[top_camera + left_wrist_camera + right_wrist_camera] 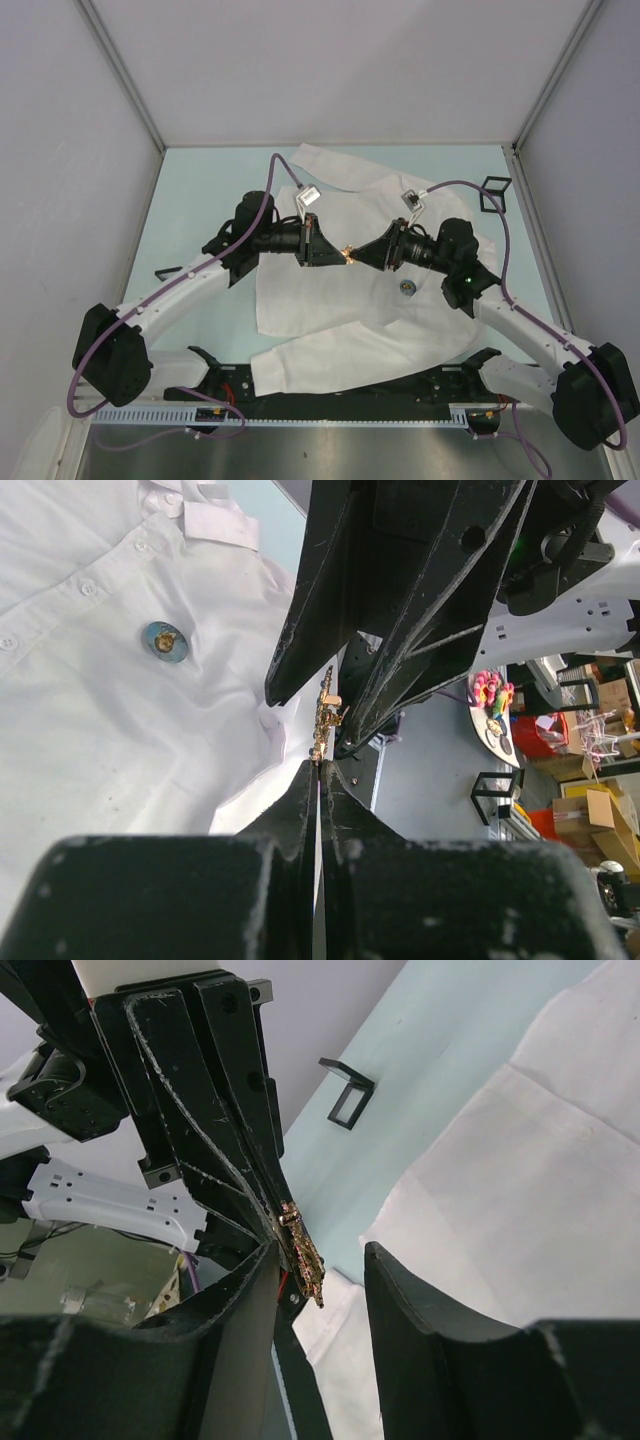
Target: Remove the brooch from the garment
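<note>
Where the two black robot hands meet tip to tip above the tabletop, a small ornate gold-coloured metal brooch point(325, 715) sits between them, over the chest of the large white long-sleeved collared shirt of thin cloth point(330, 320). The left hand point(319, 765) is closed tight, pinching one end of the brooch so the rest sticks out past its fingertips. The right hand point(322, 1255) stands partly open, gripping nothing. Its fingers lie either side of the brooch, one just beside it, the other apart. The pin is free of the cloth. The shirt lies spread and rumpled on the pale green tabletop point(200, 200). A round blue badge point(407, 285) sits on the shirt near the right hand, and a small black wire-frame stand point(493, 190) rests on the tabletop beyond the shirt.
</note>
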`<move>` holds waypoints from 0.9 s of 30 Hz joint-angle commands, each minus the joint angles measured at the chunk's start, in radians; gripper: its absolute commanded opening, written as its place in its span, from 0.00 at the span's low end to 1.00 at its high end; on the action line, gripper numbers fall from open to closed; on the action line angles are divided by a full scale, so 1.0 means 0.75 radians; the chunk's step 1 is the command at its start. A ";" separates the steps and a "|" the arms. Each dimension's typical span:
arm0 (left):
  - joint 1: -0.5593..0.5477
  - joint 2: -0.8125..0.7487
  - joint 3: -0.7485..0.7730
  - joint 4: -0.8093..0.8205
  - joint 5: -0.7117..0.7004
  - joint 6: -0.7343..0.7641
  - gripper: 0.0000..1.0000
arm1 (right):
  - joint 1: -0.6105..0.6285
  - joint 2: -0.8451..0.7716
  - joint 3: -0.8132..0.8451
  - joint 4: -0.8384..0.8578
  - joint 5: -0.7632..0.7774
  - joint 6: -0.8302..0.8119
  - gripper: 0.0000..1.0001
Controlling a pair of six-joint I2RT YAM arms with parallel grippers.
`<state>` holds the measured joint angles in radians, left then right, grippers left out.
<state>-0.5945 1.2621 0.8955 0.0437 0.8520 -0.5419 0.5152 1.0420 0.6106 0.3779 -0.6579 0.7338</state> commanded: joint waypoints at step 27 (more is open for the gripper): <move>-0.025 0.005 0.011 0.028 0.048 0.037 0.00 | -0.002 0.079 0.043 0.095 -0.090 0.056 0.16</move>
<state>-0.5964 1.2758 0.8955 0.0425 0.8604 -0.5396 0.5156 1.0931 0.6109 0.4206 -0.7322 0.7570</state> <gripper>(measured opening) 0.005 0.180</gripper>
